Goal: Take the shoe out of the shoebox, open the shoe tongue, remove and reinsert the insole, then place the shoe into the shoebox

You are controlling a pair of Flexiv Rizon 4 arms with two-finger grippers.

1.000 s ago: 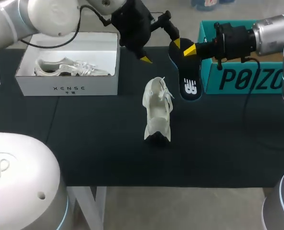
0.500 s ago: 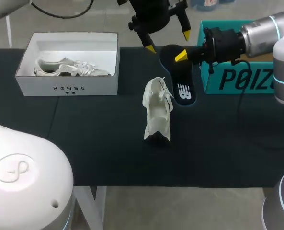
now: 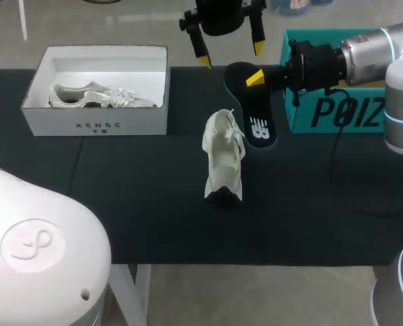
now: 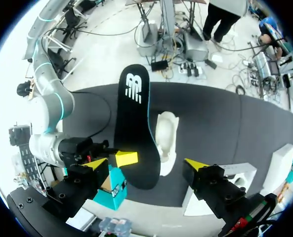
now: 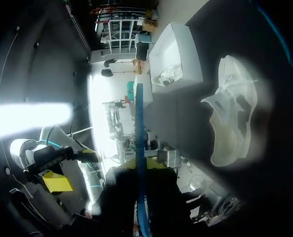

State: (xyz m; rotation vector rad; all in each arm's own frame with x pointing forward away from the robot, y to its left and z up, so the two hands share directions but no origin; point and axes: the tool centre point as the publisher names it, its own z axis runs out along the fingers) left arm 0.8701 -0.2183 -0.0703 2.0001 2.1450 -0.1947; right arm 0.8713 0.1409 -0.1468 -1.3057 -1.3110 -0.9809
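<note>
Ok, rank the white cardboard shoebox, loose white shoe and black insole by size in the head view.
1. White cardboard shoebox.
2-3. Loose white shoe and black insole look alike; the held insole may be nearer the camera.

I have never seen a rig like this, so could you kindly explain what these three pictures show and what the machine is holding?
This is a robot with two arms, each ending in a two-finger gripper with yellow tips. One picture looks down on the dark table from above and behind the robot. The two round pictures come from cameras on the wrists, looking out along the fingers. On the table sit a white shoe, a white shoebox with another shoe inside, and a teal box. The right gripper is shut on a dark insole, held out next to the white shoe. The left gripper hangs open near the table's far edge, holding nothing.
</note>
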